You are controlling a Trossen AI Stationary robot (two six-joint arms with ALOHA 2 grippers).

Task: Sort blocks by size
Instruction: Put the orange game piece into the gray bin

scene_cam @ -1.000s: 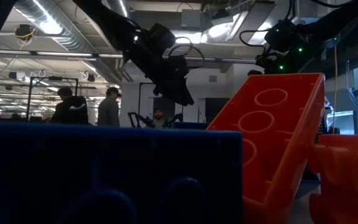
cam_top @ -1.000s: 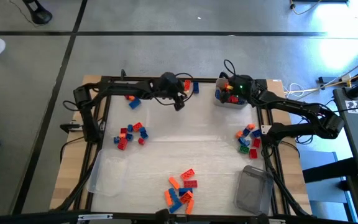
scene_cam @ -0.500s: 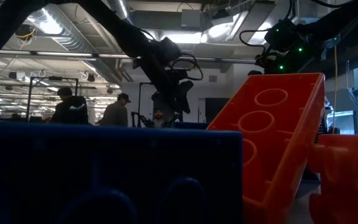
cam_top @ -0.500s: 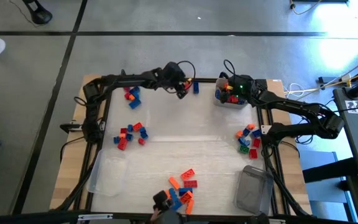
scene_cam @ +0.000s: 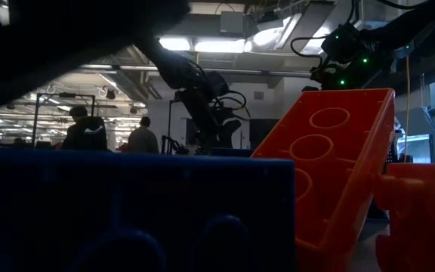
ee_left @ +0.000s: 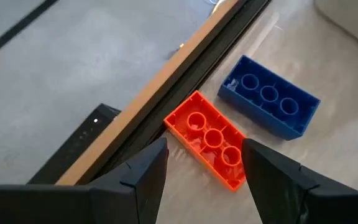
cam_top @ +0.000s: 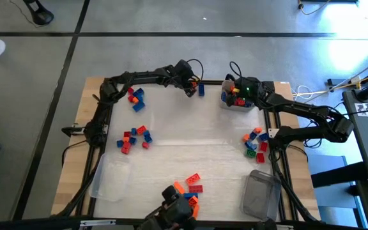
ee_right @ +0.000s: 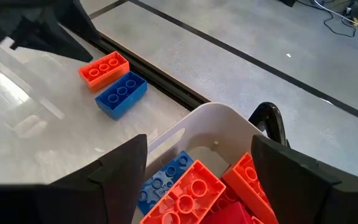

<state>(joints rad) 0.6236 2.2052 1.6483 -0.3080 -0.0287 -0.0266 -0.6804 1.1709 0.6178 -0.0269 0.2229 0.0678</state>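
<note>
Reaching my left hand (ee_left: 204, 171), fingers spread and empty, over the orange six-stud brick (ee_left: 209, 139) beside the blue brick (ee_left: 270, 104) at the desk's (cam_top: 190, 137) upper-centre edge. Next: lower, straddle, close. My right hand (ee_right: 194, 168) hangs open over the white tub (ee_right: 213, 121) of bricks, upper right.

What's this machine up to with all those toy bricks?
A two-armed robot is sorting plastic bricks by size. The left end effector hangs open above an orange brick lying beside a blue brick at the table's far edge, seemingly about to pick it up. The right end effector hovers open over a white tub that already holds several bricks. More bricks lie in small heaps around the table.
</note>
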